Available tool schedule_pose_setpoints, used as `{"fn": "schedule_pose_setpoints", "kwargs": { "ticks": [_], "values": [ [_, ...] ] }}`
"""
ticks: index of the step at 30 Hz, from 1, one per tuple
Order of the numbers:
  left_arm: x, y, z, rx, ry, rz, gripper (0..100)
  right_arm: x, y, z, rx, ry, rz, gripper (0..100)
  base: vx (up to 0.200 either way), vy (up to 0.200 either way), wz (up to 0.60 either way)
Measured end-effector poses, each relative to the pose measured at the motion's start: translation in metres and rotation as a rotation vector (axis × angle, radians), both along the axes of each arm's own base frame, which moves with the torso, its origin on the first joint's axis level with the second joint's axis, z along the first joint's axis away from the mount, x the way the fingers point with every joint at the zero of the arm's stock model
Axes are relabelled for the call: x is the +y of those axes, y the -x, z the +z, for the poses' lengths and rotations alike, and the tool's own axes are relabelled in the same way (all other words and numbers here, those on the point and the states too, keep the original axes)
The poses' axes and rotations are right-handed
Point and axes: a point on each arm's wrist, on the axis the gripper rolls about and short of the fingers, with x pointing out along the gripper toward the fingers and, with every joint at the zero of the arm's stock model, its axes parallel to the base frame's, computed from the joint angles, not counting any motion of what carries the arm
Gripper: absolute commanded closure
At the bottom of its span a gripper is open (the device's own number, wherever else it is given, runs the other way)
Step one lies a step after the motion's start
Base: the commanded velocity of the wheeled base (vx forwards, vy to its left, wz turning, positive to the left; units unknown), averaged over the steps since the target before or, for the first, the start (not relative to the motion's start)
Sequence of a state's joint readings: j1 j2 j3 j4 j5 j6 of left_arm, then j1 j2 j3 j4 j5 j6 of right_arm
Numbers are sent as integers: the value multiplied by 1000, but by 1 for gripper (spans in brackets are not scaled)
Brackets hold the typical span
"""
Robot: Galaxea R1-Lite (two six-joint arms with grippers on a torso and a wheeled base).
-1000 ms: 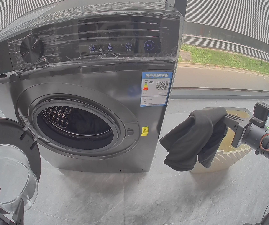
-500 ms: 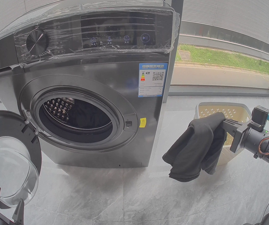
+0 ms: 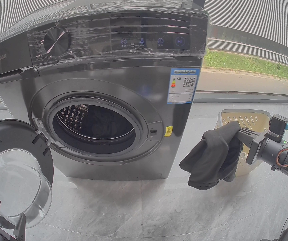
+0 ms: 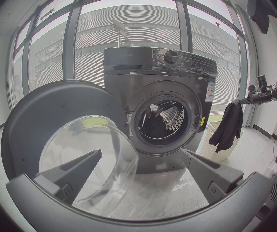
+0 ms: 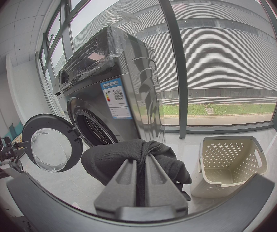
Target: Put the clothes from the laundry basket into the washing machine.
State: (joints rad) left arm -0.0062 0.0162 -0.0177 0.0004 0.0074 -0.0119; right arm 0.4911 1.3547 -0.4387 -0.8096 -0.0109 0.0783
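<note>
**Clearances.** The washing machine (image 3: 117, 81) stands on the pale floor (image 3: 157, 211). Its round door (image 3: 3, 141) is swung wide to the robot's left, so nothing blocks the drum mouth (image 3: 93, 128). Open floor lies between the machine's front and the robot. The laundry basket (image 3: 251, 121) stands upright on the floor to the right of the machine, apart from it and close to the window (image 3: 251, 71).

The right claw (image 3: 241, 132) is clamped on a dark garment (image 3: 212, 154). In the right wrist view its fingers (image 5: 125, 184) lie nearly together with a fold of cloth pinched between them. The garment hangs clear of the floor in front of the basket's near rim. It is right of the machine's front corner and well apart from the drum mouth. The left claw (image 3: 10, 209) sits low beside the door's glass bowl, fingers apart.

**Change.** The whole head view has shifted since half a second ago. The machine sits farther right in frame, which is camera motion and not a move of the machine. The right claw keeps its grip, and the gap between the garment and the machine's corner looks narrower. The left claw is in the same corner of the view.

**Materials.**
- Machine: brushed grey metal, with the control panel under wrinkled clear film (image 3: 117, 41).
- Drum wall: shiny and perforated.
- Door: a dark ring round domed clear glass.
- Basket: cream plastic with star-shaped cut-outs and a rounded rectangular rim.
- Garment: matte, soft, bunched in folds.
- Floor: grey-veined, marble-like tiles.
</note>
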Motion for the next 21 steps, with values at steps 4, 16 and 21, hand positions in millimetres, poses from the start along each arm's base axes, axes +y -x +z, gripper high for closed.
{"fn": "schedule_pose_setpoints", "kwargs": {
  "ticks": [4, 16, 21],
  "values": [
    [0, 0, 0, 0, 0, 0, 0, 2, 1, 0, 0, 0, 14, 100, -100, 0, 0],
    [0, 0, 0, 0, 0, 0, 0, 5, 4, -2, 7, 2, 31, 100, -117, 0, 0],
    [0, 0, 0, 0, 0, 1, 0, 5, 4, -2, 8, 1, 32, 100, 0, 40, 0]
  ]
}}
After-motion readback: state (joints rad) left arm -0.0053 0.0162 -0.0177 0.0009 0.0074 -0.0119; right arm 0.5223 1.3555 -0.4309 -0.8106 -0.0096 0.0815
